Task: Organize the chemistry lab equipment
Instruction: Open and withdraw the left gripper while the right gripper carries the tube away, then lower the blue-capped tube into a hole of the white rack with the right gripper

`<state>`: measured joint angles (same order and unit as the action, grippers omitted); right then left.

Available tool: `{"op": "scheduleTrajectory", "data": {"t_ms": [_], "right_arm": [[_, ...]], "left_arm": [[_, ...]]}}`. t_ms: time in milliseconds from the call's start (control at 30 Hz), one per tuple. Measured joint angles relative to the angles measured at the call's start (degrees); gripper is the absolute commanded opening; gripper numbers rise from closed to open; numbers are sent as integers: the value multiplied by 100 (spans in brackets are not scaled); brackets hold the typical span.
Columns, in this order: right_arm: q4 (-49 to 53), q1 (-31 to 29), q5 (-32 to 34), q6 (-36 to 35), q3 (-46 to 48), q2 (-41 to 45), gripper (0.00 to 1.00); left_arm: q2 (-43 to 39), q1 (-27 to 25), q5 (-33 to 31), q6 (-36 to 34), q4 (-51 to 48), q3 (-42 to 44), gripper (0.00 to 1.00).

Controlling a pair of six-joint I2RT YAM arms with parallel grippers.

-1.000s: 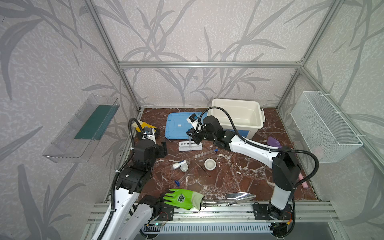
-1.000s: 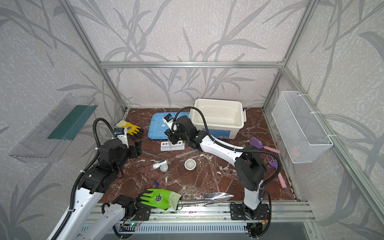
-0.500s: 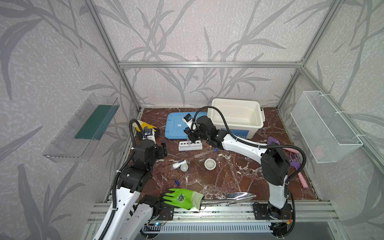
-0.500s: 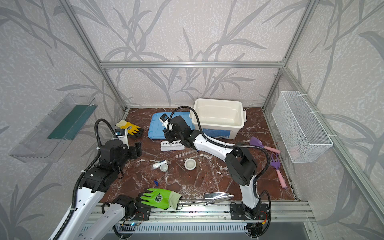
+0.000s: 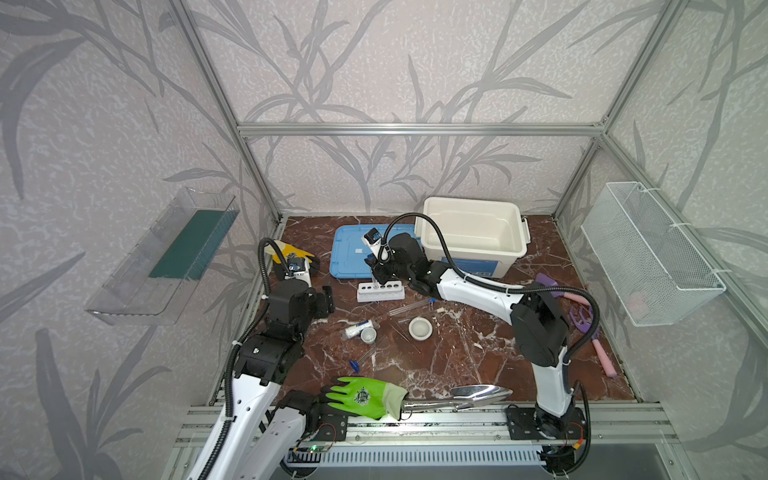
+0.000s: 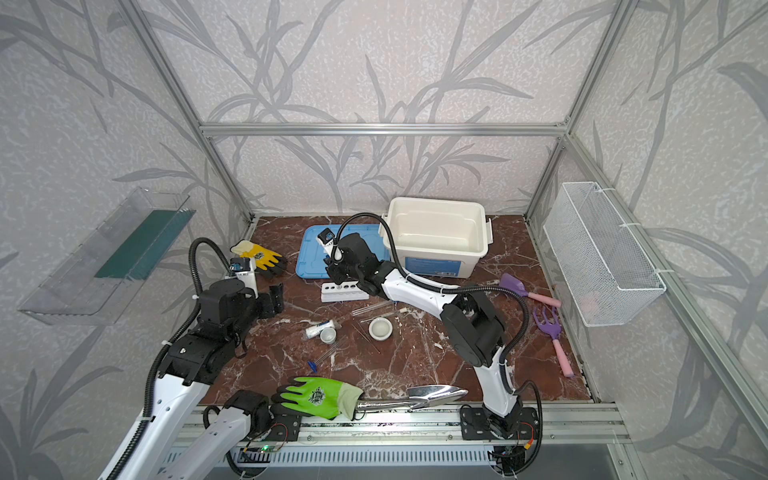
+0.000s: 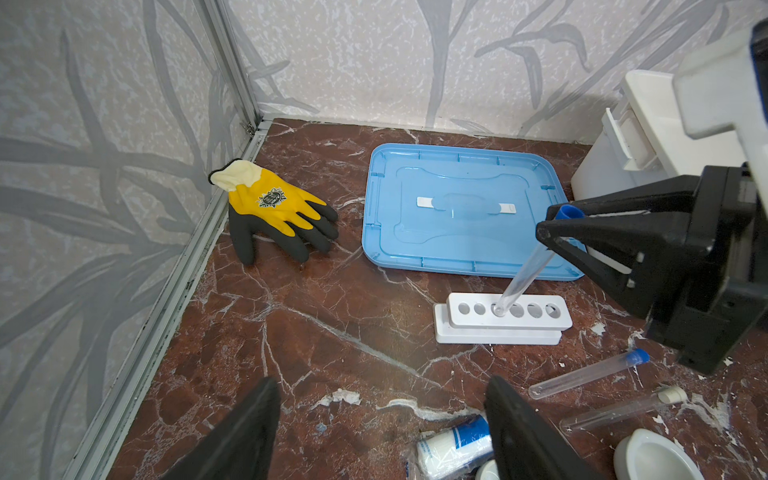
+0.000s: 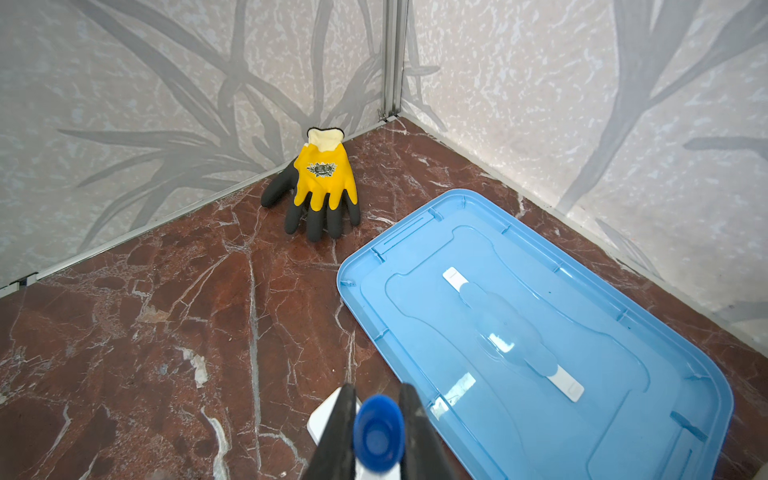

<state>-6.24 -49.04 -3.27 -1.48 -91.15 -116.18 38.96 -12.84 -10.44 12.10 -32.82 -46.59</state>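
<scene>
My right gripper (image 8: 378, 399) is shut on a clear test tube with a blue cap (image 8: 379, 432). In the left wrist view this tube (image 7: 528, 270) hangs tilted, its tip at the third hole of the white six-hole rack (image 7: 503, 318). In both top views the right gripper (image 5: 376, 274) (image 6: 336, 274) is over the rack (image 5: 380, 291). My left gripper (image 7: 380, 386) (image 5: 326, 299) is open and empty, left of the rack. Loose on the table lie a blue-capped tube (image 7: 588, 373), a white-capped tube (image 7: 623, 409), the bottle (image 5: 356, 329), the cup (image 5: 368, 335) and the small white bowl (image 5: 419, 328).
A blue lid (image 5: 357, 257) and a white bin (image 5: 471, 235) stand behind the rack. A yellow glove (image 5: 293, 251) lies in the back left corner. At the front edge are a green glove (image 5: 361, 397) and a metal trowel (image 5: 469, 397). Purple garden tools (image 5: 582, 316) lie at the right.
My right gripper has carried the blue-capped tube leftward and down, from over the rack's middle to its holes. The left arm has hardly moved.
</scene>
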Motion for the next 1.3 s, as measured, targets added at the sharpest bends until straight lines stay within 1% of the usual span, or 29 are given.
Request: {"op": "scheduleTrajectory", "data": {"t_ms": [200, 533, 800, 1033, 1300], "right_arm": [[-304, 0, 70, -31, 59, -4, 15], [-1047, -2, 118, 33, 424, -4, 15], [-1045, -2, 129, 33, 472, 42, 16], [-962, -7, 131, 42, 765, 291, 16], [-938, -24, 129, 79, 911, 299, 16]], "left_arm": [[52, 22, 4, -13, 0, 7, 78], [57, 26, 4, -61, 0, 24, 78], [57, 26, 7, -96, 0, 24, 78], [57, 33, 7, -103, 2, 26, 78], [59, 44, 9, -116, 2, 26, 78]]}}
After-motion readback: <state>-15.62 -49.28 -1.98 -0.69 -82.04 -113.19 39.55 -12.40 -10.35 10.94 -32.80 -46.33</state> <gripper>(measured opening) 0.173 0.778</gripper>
